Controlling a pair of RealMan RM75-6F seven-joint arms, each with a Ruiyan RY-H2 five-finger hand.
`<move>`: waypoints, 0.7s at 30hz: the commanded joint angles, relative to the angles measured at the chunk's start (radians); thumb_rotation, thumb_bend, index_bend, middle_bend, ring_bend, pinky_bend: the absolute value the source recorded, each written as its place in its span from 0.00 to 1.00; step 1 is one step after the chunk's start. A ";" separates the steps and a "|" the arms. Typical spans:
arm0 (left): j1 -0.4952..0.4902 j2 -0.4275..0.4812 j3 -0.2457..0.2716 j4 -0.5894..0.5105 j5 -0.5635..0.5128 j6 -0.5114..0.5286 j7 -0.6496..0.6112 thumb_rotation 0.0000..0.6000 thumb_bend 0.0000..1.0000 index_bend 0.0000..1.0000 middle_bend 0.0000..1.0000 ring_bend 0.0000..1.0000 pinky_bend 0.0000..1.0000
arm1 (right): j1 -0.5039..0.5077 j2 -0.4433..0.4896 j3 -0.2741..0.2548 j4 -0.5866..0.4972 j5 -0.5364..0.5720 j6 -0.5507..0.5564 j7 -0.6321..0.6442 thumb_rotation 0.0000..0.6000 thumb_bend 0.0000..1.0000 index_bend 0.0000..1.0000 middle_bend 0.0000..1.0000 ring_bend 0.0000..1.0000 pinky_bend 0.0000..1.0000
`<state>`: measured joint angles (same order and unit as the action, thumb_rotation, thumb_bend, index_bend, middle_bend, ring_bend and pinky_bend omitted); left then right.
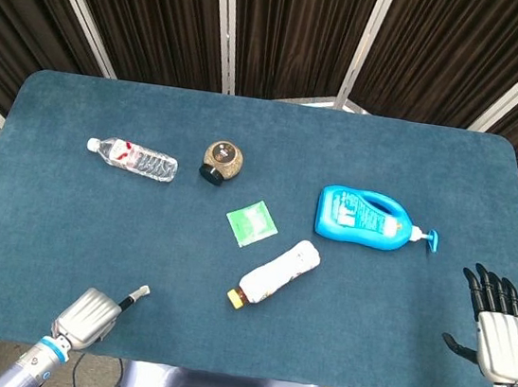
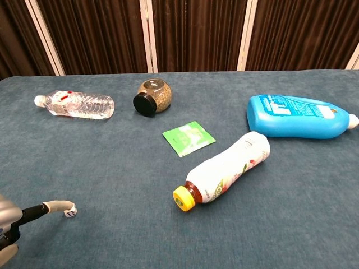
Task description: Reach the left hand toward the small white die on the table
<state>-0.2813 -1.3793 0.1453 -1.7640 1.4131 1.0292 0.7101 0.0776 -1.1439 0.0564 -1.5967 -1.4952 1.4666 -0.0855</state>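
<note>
The small white die (image 2: 70,212) lies near the table's front left edge. My left hand (image 1: 90,316) comes in from the front edge with one finger stretched out toward it. In the chest view that fingertip (image 2: 60,205) touches or nearly touches the die's left side, and the left hand (image 2: 19,223) holds nothing. From the head camera the outstretched finger covers the die. My right hand (image 1: 499,325) hovers at the front right corner, fingers spread and empty.
A clear water bottle (image 1: 133,158) lies at the back left and a round cork-patterned jar (image 1: 222,160) beside it. A green sachet (image 1: 250,222), a white bottle with a yellow cap (image 1: 276,273) and a blue detergent bottle (image 1: 370,220) occupy the middle and right.
</note>
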 commanded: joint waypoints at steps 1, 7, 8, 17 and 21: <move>-0.003 -0.003 0.002 0.006 -0.008 -0.003 -0.004 1.00 0.65 0.00 0.82 0.74 0.79 | 0.000 0.001 -0.001 -0.001 -0.004 0.002 0.000 1.00 0.01 0.00 0.00 0.00 0.00; -0.002 -0.001 0.017 0.016 -0.016 -0.004 -0.001 1.00 0.65 0.00 0.82 0.74 0.79 | -0.002 0.005 -0.002 -0.005 -0.007 0.006 0.005 1.00 0.01 0.00 0.00 0.00 0.00; 0.000 0.003 0.021 0.015 -0.014 -0.001 -0.002 1.00 0.65 0.00 0.82 0.74 0.79 | -0.002 0.005 -0.002 -0.005 -0.006 0.006 0.005 1.00 0.01 0.00 0.00 0.00 0.00; 0.030 0.051 0.071 0.012 0.060 0.061 -0.062 1.00 0.65 0.00 0.82 0.74 0.79 | -0.003 0.004 -0.003 -0.007 -0.009 0.007 0.006 1.00 0.01 0.00 0.00 0.00 0.00; 0.046 0.069 0.087 0.016 0.128 0.112 -0.107 1.00 0.65 0.00 0.81 0.74 0.79 | -0.004 0.003 -0.004 -0.008 -0.011 0.010 0.006 1.00 0.01 0.00 0.00 0.00 0.00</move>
<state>-0.2450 -1.3210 0.2225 -1.7505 1.5116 1.1157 0.6254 0.0736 -1.1405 0.0531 -1.6045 -1.5063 1.4767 -0.0792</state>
